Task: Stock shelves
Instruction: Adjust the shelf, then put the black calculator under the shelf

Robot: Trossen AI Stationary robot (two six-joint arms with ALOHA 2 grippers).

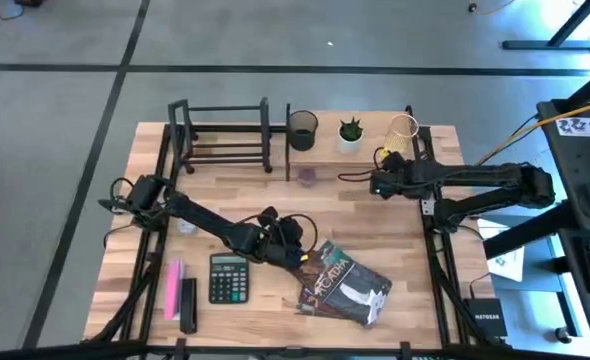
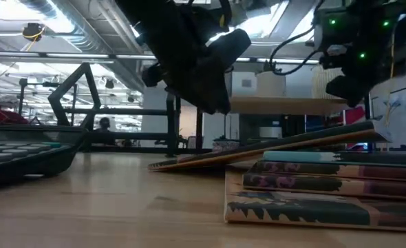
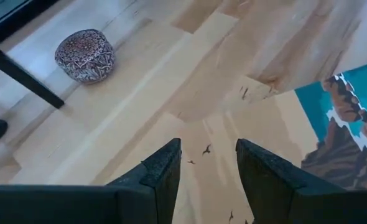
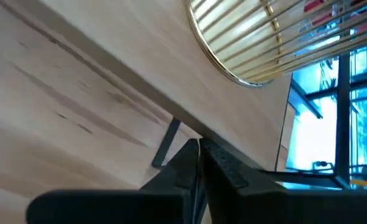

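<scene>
Left end effector (image 1: 300,253) apart over books (image 1: 347,285); right end effector (image 1: 377,184) together beside light-wood shelf (image 1: 415,150).

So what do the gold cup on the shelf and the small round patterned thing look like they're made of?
Gold cup: looks like thin metal wire with a shiny gold finish, seen as parallel glinting bars. Round patterned thing: possibly fabric or printed ceramic with a matte dense pattern; cannot tell which.

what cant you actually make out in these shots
- Book covers: titles beneath the top one hidden in the high view; only edges show in the low view.
- Left gripper: its open fingers sit over a cover; contact cannot be told in the left wrist view, but the low view shows a gap.
- Small patterned item: what it is stays unclear.
- Gold wire basket: cut off by the right wrist view's edge.
- Calculator: keys too small.
</scene>
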